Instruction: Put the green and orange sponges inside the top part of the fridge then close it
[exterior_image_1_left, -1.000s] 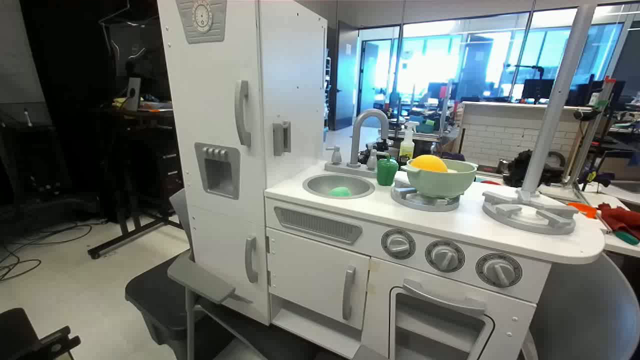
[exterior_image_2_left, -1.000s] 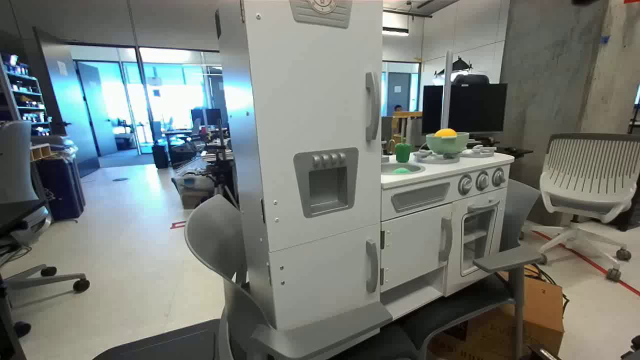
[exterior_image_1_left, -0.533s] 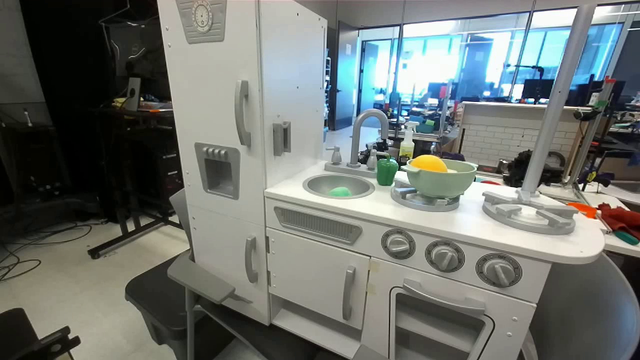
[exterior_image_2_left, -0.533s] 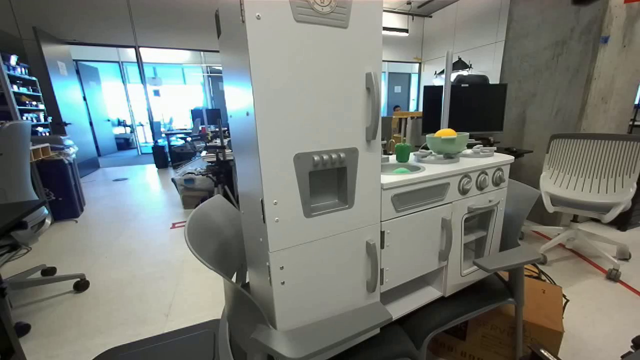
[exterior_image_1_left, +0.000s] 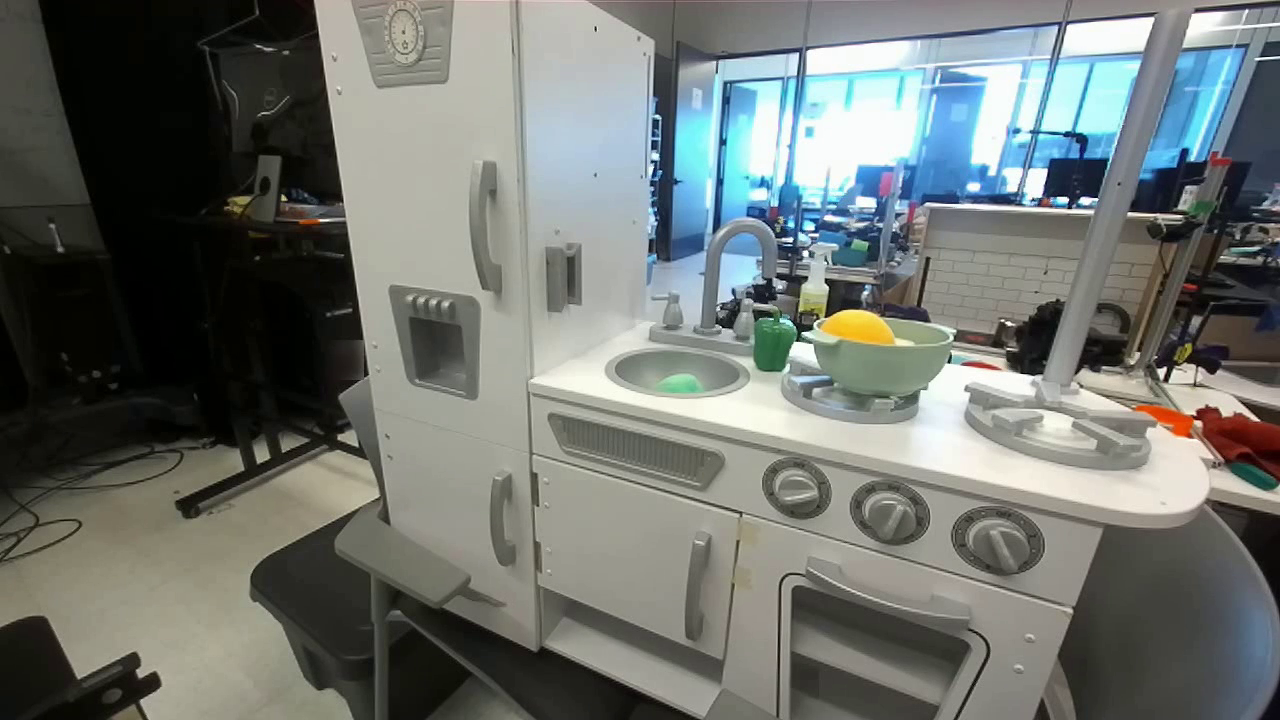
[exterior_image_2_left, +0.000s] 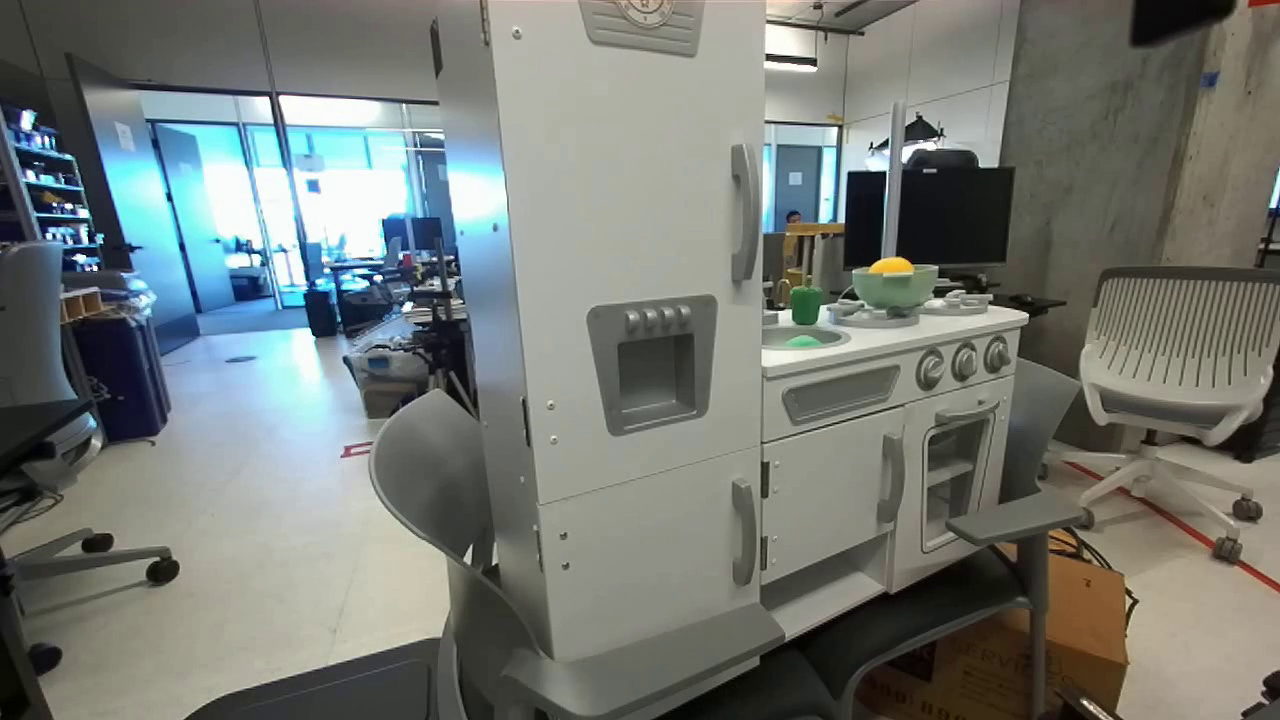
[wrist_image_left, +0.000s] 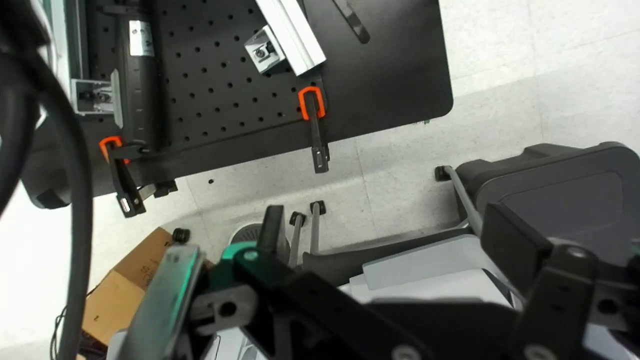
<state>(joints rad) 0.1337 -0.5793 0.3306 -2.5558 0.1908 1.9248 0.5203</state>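
The white toy fridge shows in both exterior views, with its upper door (exterior_image_1_left: 430, 180) (exterior_image_2_left: 620, 180) shut. That door has a grey handle (exterior_image_1_left: 484, 228) (exterior_image_2_left: 745, 212) on its right side. A green rounded thing (exterior_image_1_left: 680, 383) (exterior_image_2_left: 803, 341), perhaps the green sponge, lies in the sink. A yellow-orange rounded thing (exterior_image_1_left: 857, 327) (exterior_image_2_left: 890, 265), perhaps the orange sponge, sits in the pale green bowl. My gripper (wrist_image_left: 395, 232) is open in the wrist view, fingers wide apart with nothing between them. It points down over a grey chair and white surfaces, away from both things.
A green pepper (exterior_image_1_left: 774, 342) stands between sink and bowl (exterior_image_1_left: 885, 370). The tap (exterior_image_1_left: 712, 275) rises behind the sink. A chair's grey armrest (exterior_image_1_left: 400, 560) and a dark bin (exterior_image_1_left: 310, 590) are in front of the fridge. A black table (wrist_image_left: 395, 75) with orange clamps shows in the wrist view.
A dark shape at the upper right of an exterior view has come lower into the picture; I cannot tell which part it is. The fridge and the things on the counter have not moved.
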